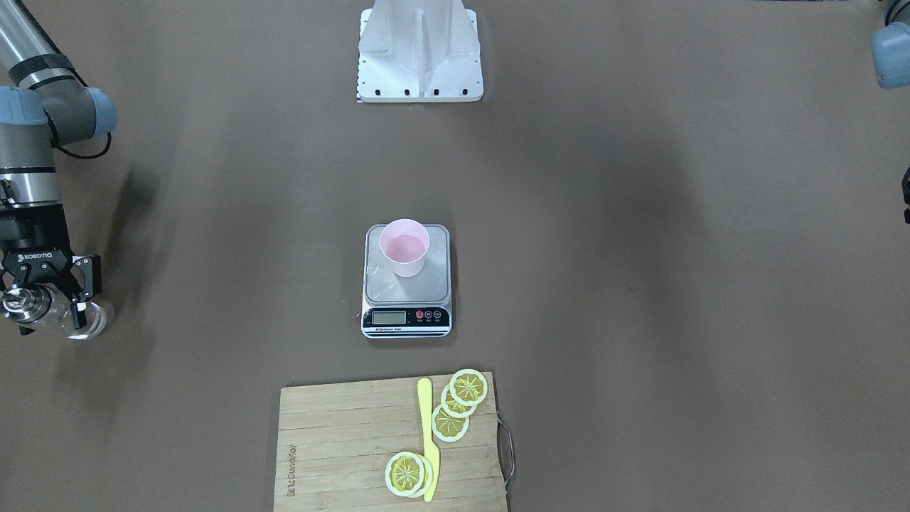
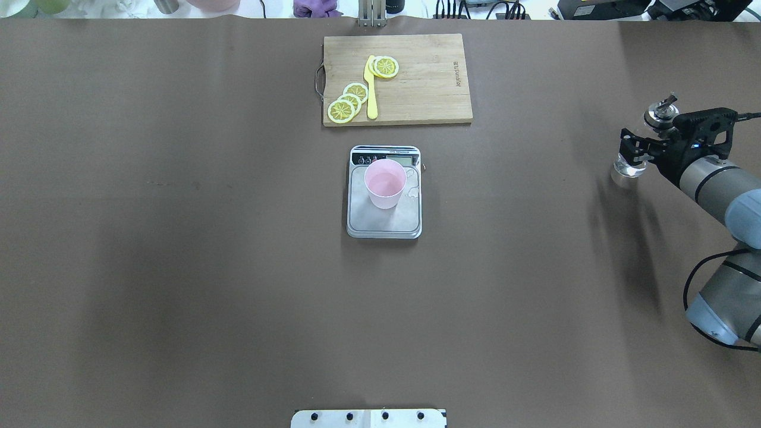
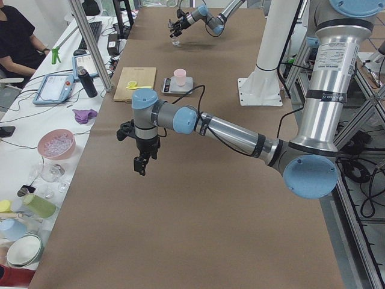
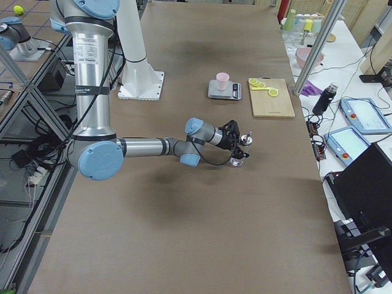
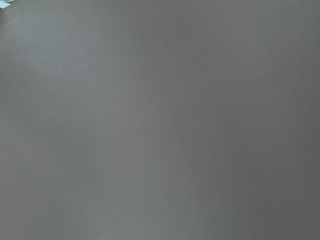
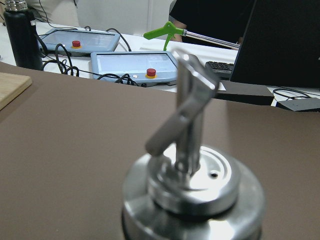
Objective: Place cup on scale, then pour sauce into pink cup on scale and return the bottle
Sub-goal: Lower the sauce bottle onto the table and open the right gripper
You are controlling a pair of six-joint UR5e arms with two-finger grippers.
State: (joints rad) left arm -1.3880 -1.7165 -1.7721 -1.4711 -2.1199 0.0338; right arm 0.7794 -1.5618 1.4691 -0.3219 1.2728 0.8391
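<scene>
The pale pink cup (image 1: 404,249) stands upright on the steel platform of the scale (image 1: 409,290) at the table's middle; both also show in the overhead view, cup (image 2: 385,184) and scale (image 2: 383,224). A small clear wet patch lies on the platform beside the cup. My right gripper (image 2: 637,148) is shut on the clear glass bottle (image 2: 629,165), which stands about upright at the table's far right side, its base at or just above the surface. Its metal pour-spout cap (image 6: 192,170) fills the right wrist view. My left gripper (image 3: 140,164) hangs over bare table; it is open.
A wooden cutting board (image 2: 428,83) with lemon slices (image 2: 348,102) and a yellow knife (image 2: 371,89) lies just beyond the scale. The white robot base (image 1: 419,53) is at the near side. Operators' gear sits past the far edge.
</scene>
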